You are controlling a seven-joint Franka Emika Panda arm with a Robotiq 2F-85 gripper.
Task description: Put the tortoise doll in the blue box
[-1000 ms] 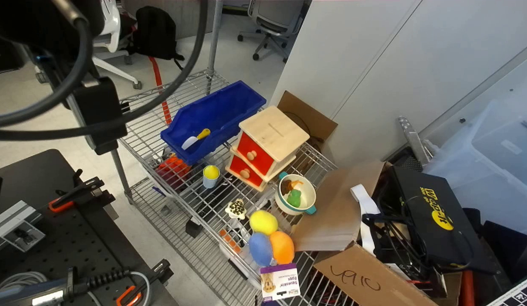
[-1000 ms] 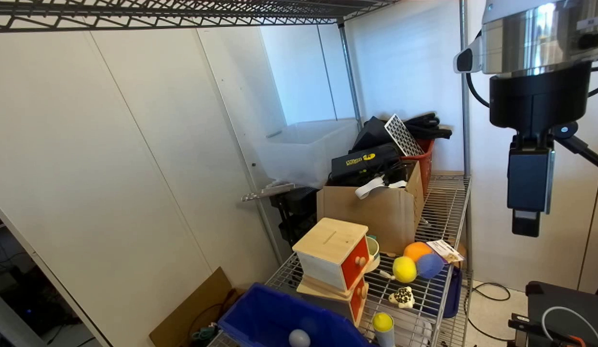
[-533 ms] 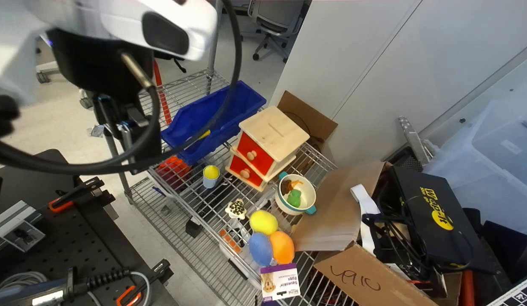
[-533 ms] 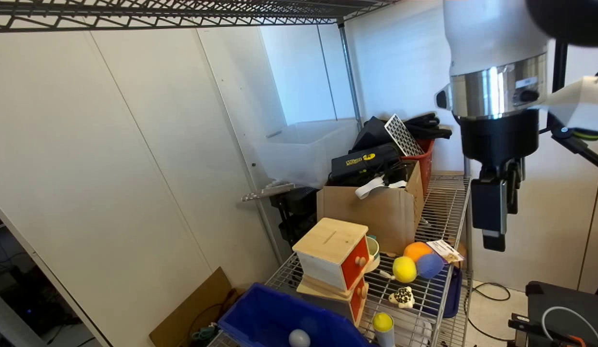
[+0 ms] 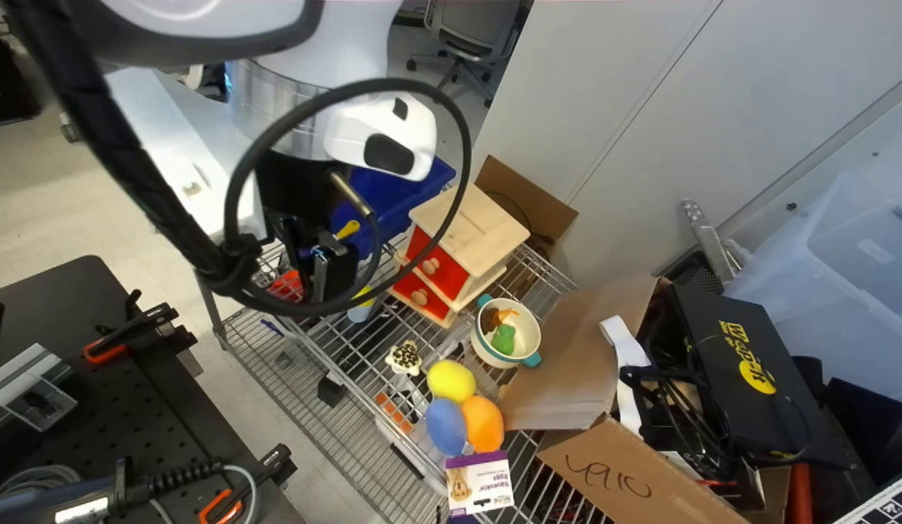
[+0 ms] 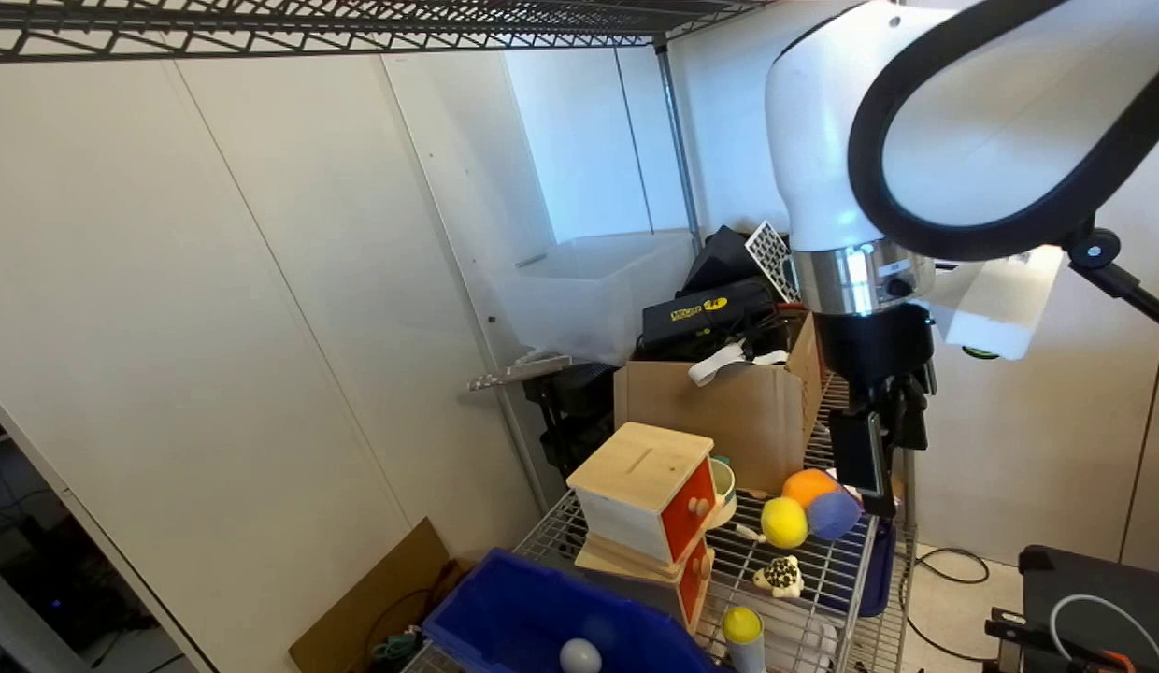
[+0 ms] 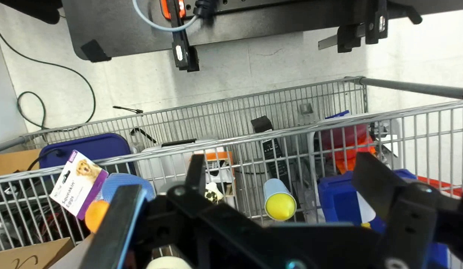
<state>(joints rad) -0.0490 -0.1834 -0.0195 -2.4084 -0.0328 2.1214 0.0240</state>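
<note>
The gripper (image 7: 282, 168) hangs near the front of the rack (image 7: 254, 135), fingers pointing down and spread wide, with nothing between them; I take that to be readiness for a grasp. Beyond it, in an exterior view, sits the blue box (image 5: 393, 198), uncovered on top, which lets a thing be dropped straight in; it holds a tool (image 5: 347, 230) with a yellow handle. Next the cup (image 5: 360, 313) stands upright, a yellow thing (image 7: 280, 206) filling its mouth, lid or ball, I cannot tell. The tortoise (image 5: 405, 357) rests on the rack, clear of the cup and just beside the eggs (image 5: 457, 393) without touching them, which should leave the fingers some room. The house (image 5: 476, 225) stands between blue box and bowl (image 5: 527, 333), its red drawers (image 5: 451, 279) pushed in, so whatever they hold is hidden. The yellow, blue and orange eggs huddle by their card (image 5: 487, 486), perhaps kept together as a set. The bowl, two-handled, holds a green toy (image 5: 504, 340) and some brown and orange pieces (image 5: 489, 319). At the right the cardboard box (image 5: 567, 364) is so full that a black case (image 5: 742, 364) and cables (image 5: 676, 407) rise above its rim; its side stands by the bowl, and whether they touch I cannot tell.
</note>
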